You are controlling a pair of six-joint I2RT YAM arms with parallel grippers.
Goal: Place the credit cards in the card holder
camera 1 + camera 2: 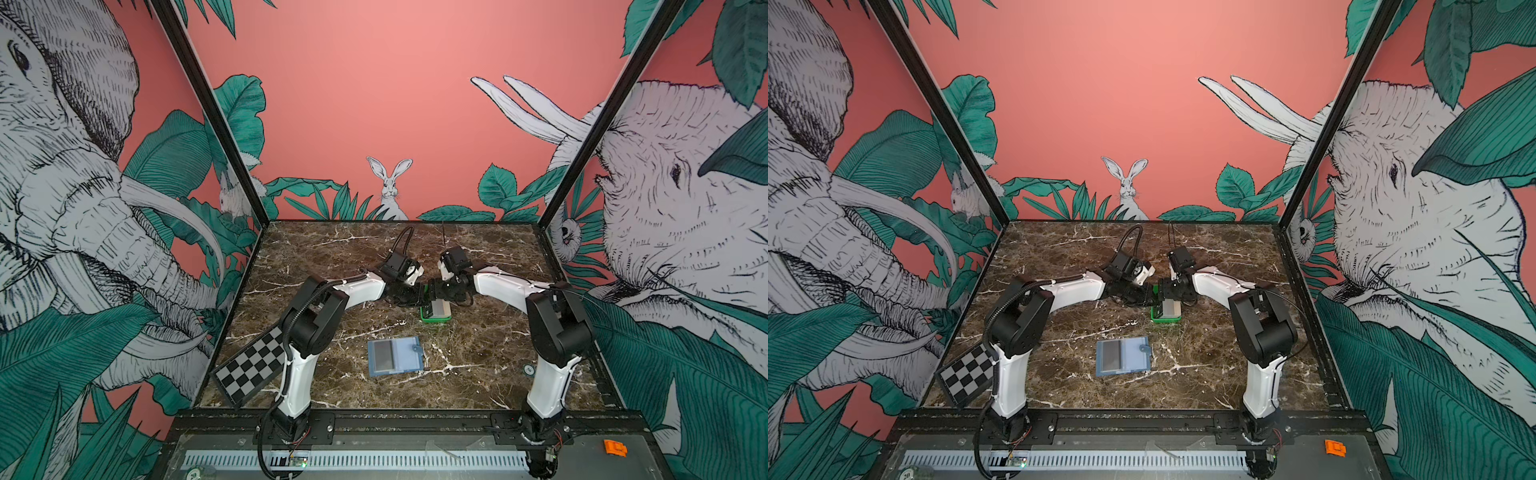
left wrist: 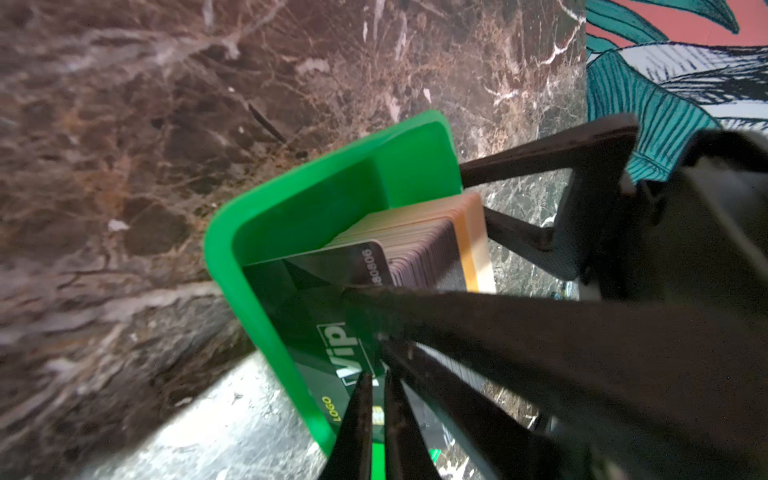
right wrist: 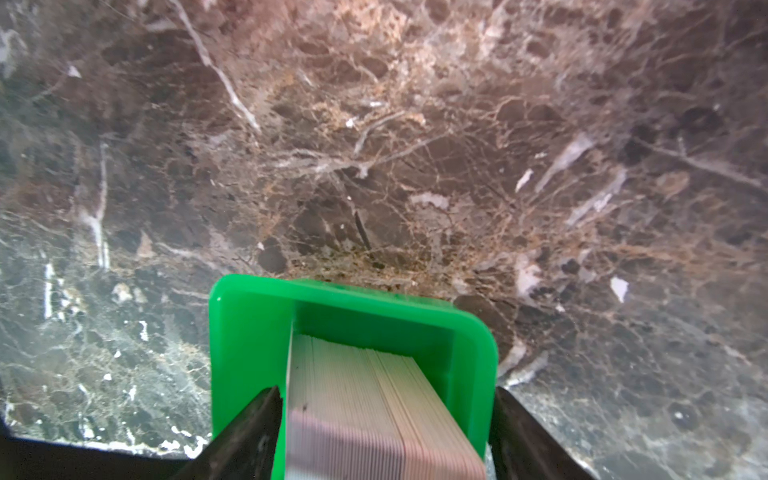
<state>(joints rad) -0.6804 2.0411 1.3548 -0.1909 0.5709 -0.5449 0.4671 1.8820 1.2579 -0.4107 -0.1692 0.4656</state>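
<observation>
Your left end effector (image 2: pixel 377 378) is shut at the face of the black VIP card (image 2: pixel 332 345) at the front of the credit cards (image 3: pixel 353 395). In the left wrist view its two slim fingers sit almost together, with the card's edge and chip showing between them.

The cards stand on edge as a tight stack inside the green tray (image 3: pixel 249 316). The tray sits on the marble desk (image 1: pixel 478 257) around the middle, where both arms meet.

Your right end effector (image 3: pixel 386 390) has its jaws spread wide – one finger over the tray's broad rim beside the stack, the other just outside the opposite wall. You cannot tell from these views whether it presses on the tray.

The card holder (image 1: pixel 395 356) lies open and flat on the desk nearer the arm bases, well apart from the tray – slate blue, with a grey rectangle in its left half and the snap tab on its right edge, as both top views show it (image 1: pixel 1122 356).
</observation>
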